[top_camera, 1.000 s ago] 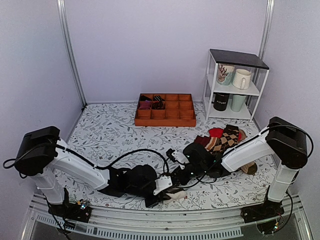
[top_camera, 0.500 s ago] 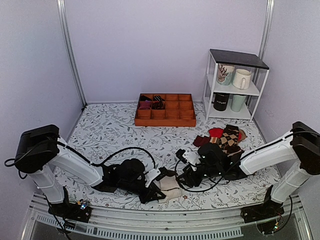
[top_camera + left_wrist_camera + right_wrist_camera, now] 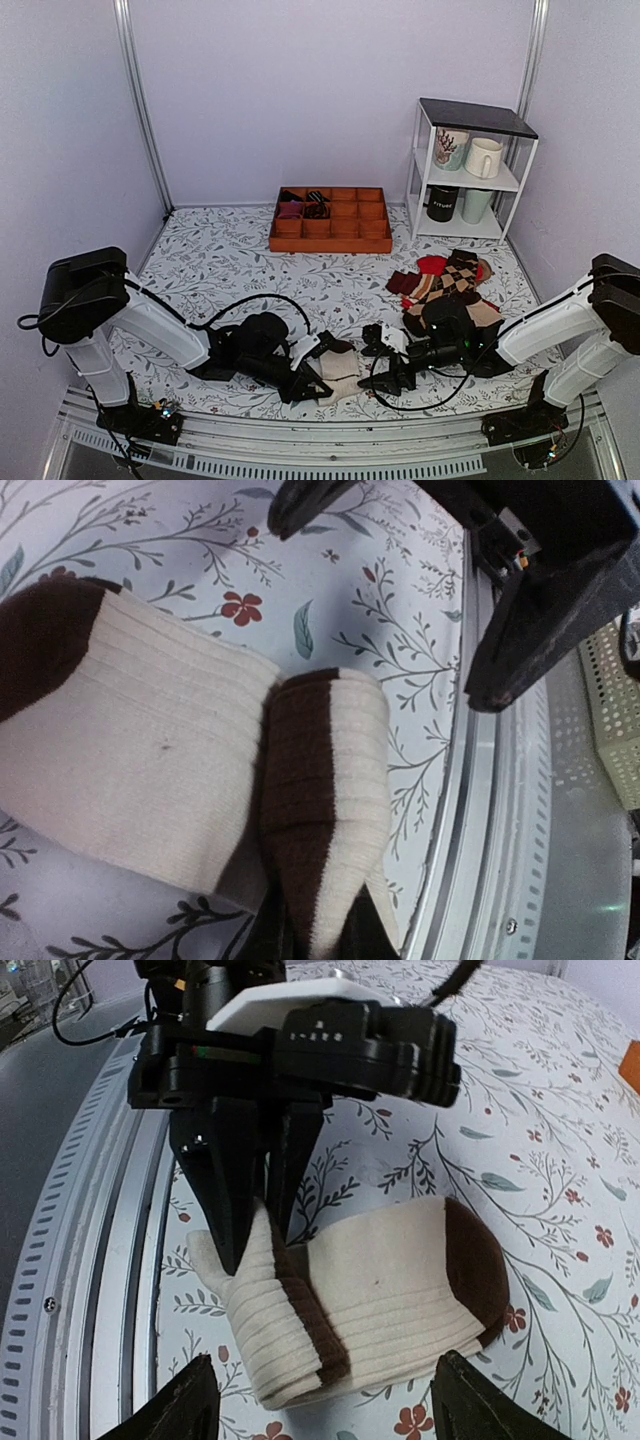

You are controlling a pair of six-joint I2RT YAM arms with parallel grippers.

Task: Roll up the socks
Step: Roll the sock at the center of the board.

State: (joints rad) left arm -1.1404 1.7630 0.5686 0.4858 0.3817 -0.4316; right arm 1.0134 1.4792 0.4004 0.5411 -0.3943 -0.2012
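Note:
The socks [image 3: 340, 368] lie as a folded cream bundle with a dark brown toe and band, near the table's front edge. My left gripper [image 3: 308, 378] is shut on the socks' ribbed folded end [image 3: 325, 780], which it pinches between its dark fingers [image 3: 228, 1200]. My right gripper [image 3: 385, 373] hangs just right of the bundle. In the right wrist view its fingers [image 3: 190, 1405] stand wide apart with nothing between them, short of the socks [image 3: 400, 1280]. The right gripper's black body shows at the top right of the left wrist view.
A heap of argyle and red socks [image 3: 450, 280] lies behind the right arm. A wooden compartment tray [image 3: 330, 232] sits at the back, with a white shelf of mugs [image 3: 470, 170] to its right. A metal rail [image 3: 300, 445] borders the table right beside the socks.
My right gripper has opened, let go of the socks and drawn back to the right. The left gripper keeps its grip on the folded end, and the bundle now shows between both arms.

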